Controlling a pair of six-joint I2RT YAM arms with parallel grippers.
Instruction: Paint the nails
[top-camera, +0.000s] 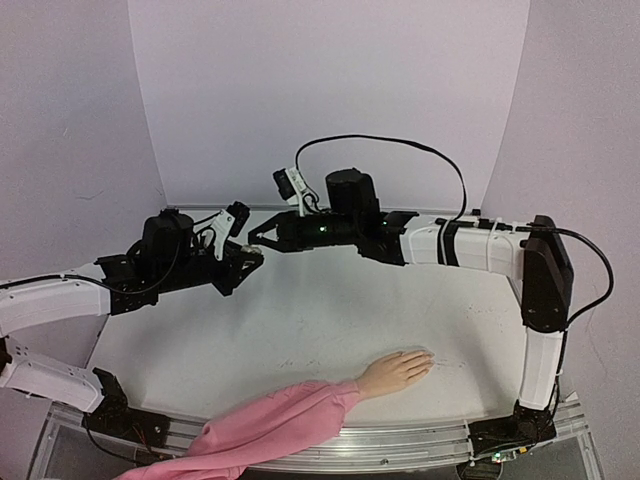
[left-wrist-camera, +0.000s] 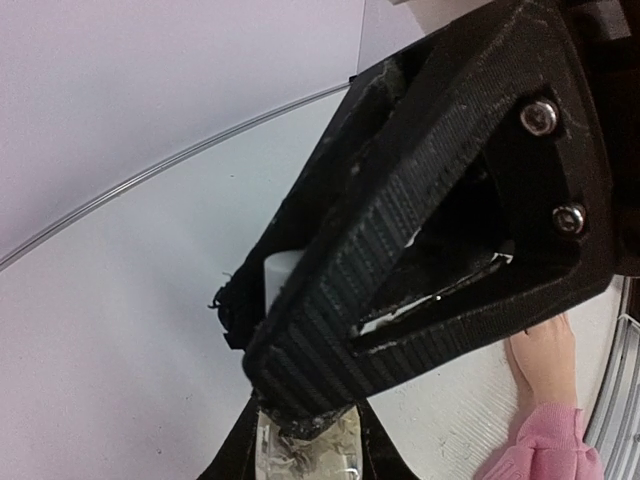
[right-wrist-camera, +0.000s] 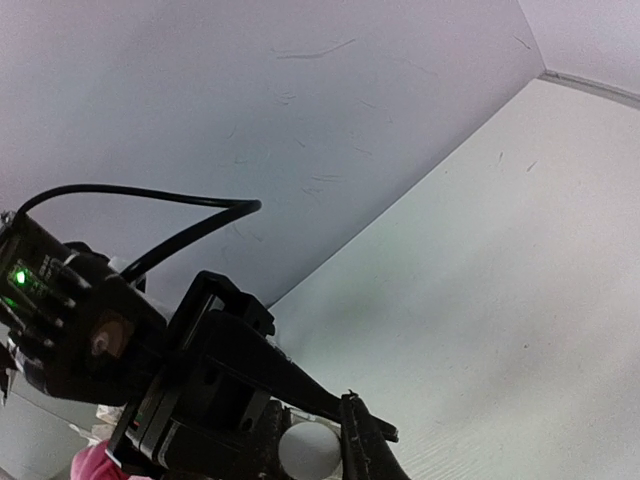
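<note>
Our left gripper (top-camera: 244, 262) clamps the white bottle (left-wrist-camera: 278, 272). We should hold it level while the right gripper (top-camera: 262, 237), whose grip we cannot tell, meets it squarely. The nails (top-camera: 424, 359) lie well apart, nearer us.

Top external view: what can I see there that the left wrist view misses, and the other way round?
Only the top external view shows both arms, the left arm and the right arm, with their tips near each other. Only the left wrist view shows, up close, a small white object between the left arm's jaws. Both show the table, the mannequin hand and its pink sleeve.
</note>
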